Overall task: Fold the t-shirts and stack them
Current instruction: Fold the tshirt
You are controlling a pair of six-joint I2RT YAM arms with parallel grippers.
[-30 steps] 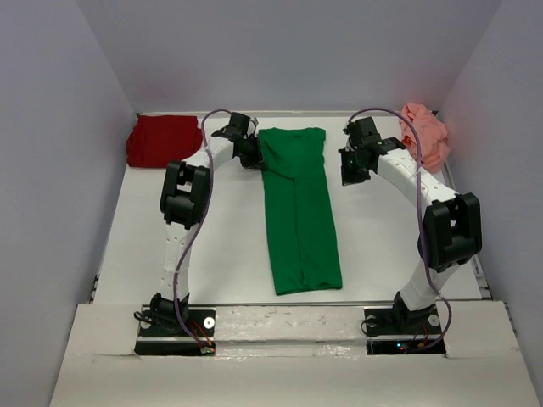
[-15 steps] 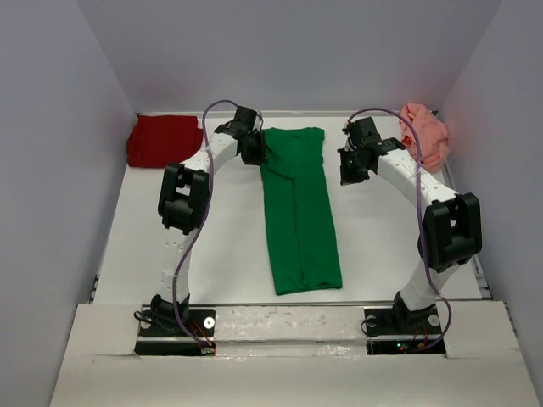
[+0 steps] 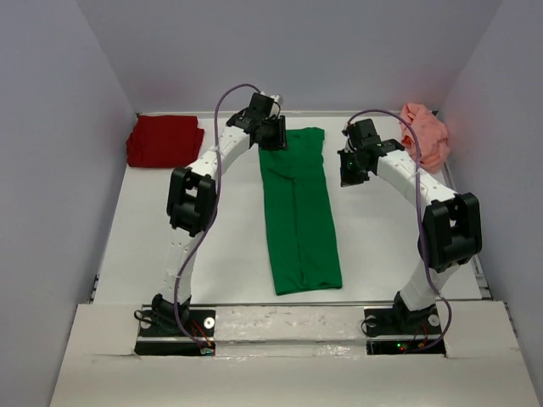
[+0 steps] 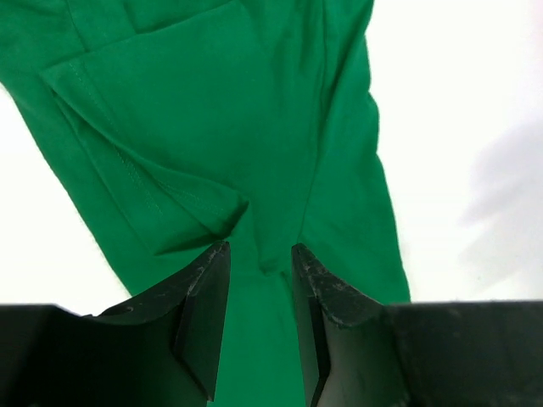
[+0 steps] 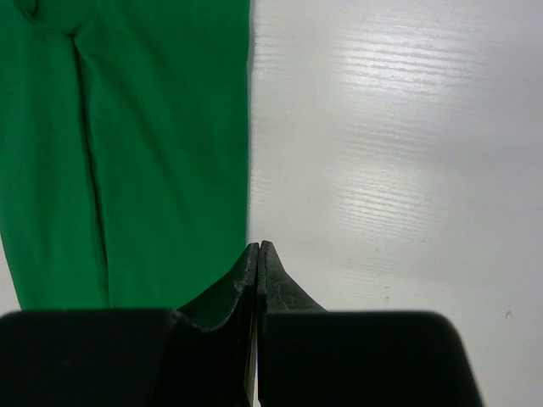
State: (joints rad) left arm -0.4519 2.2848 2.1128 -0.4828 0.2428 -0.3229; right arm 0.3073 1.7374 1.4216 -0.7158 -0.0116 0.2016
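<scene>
1. The green t-shirt (image 3: 299,212) lies flat in the middle of the top view. It is folded into a long narrow strip that runs from the upper centre down toward the lower centre of the white table (image 3: 221,254).
2. The red t-shirt (image 3: 164,140) sits folded in the upper left of that view, well apart from the green one.
3. The pink t-shirt (image 3: 426,136) lies bunched in the upper right, against the table's edge.
4. The left gripper (image 4: 260,254) hangs over the upper left corner of the green t-shirt. Its jaws stand apart and clamp nothing. In its wrist view, the folded sleeve and a crease fill the upper half of the frame.
5. The right gripper (image 5: 257,248) is over bare table, just beside the right edge of the green t-shirt. Its two fingers are pressed tight together and hold nothing. In its wrist view, green cloth fills the left side and white table the right.
</scene>
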